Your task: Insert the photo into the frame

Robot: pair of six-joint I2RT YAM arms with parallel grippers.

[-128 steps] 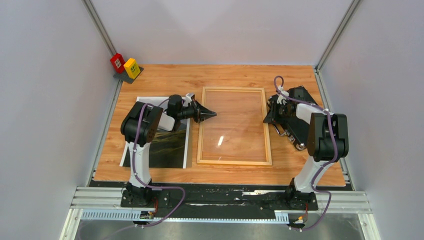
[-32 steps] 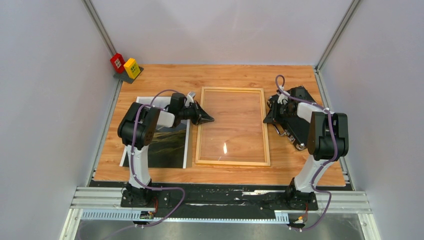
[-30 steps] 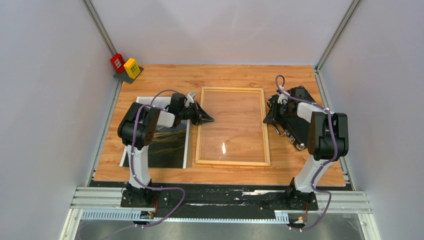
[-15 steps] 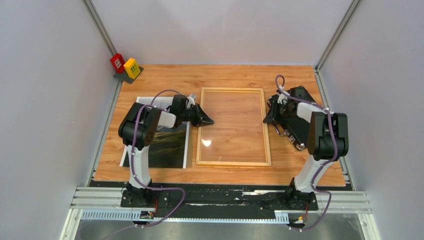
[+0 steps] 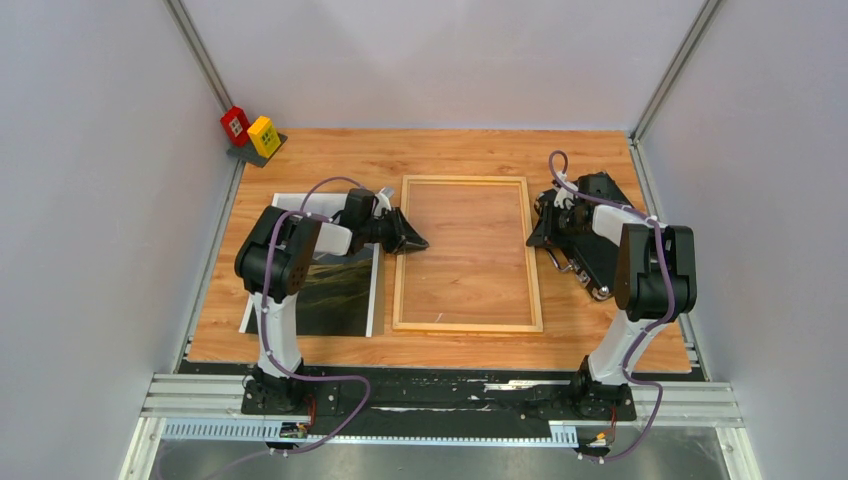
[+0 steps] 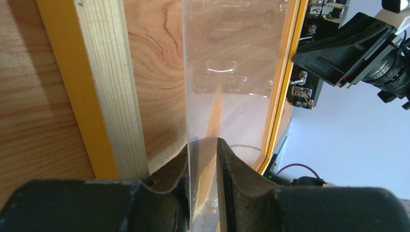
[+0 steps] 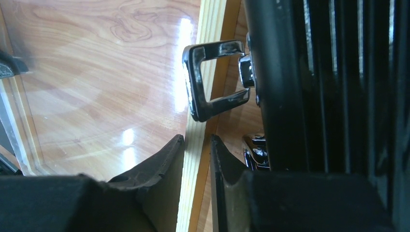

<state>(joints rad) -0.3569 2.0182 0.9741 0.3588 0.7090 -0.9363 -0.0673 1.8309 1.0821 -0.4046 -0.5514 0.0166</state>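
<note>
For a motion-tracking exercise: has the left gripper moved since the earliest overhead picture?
Yes. The left gripper, open at the edge of the clear pane, has slid slightly toward the arm bases, away from the red and yellow blocks.

Black joints (image 5: 275,262), white links (image 5: 281,338), purple cables (image 5: 336,378); left tool (image 6: 203,145) and right tool (image 7: 196,138) matte black

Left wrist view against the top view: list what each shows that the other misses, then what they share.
Only the left wrist view shows the left hand open at the edge of the clear pane, and the orange-yellow side of the frame. Only the top view shows the photo lying left of the frame, and the red and yellow blocks in the far-left corner. Both show the frame, the black case and the wooden table.
</note>
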